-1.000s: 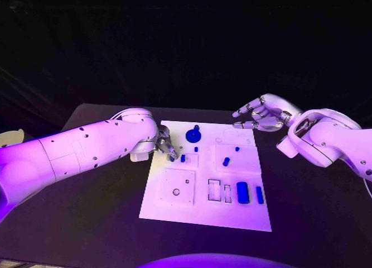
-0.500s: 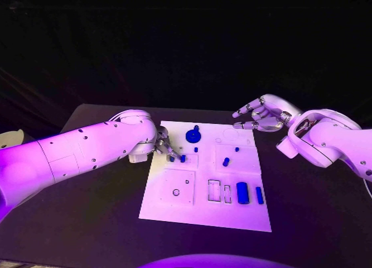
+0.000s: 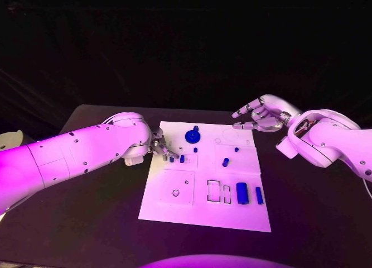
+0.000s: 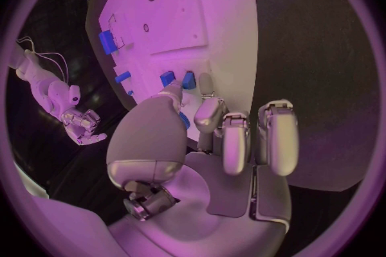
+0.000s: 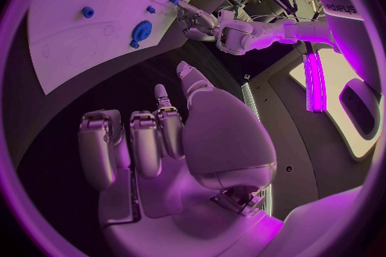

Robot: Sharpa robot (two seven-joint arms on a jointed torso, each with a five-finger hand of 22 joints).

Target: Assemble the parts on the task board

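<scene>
The left silver hand (image 3: 159,146) rests at the left edge of the flat white task board (image 3: 178,206), fingertips (image 4: 188,80) by a small blue peg (image 3: 182,158) there. The right silver hand (image 3: 260,114) hovers beyond the board's far right corner, fingers spread, empty.

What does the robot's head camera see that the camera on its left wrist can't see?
Head view: the long white left arm from outside, and the whole task board down to its near edge.

Left wrist view: the left robot hand from behind, very close, its fingertips right by a small blue part. I cannot tell if it is gripped.

Both: the board, blue parts on it, and the right robot hand, holding nothing.
</scene>
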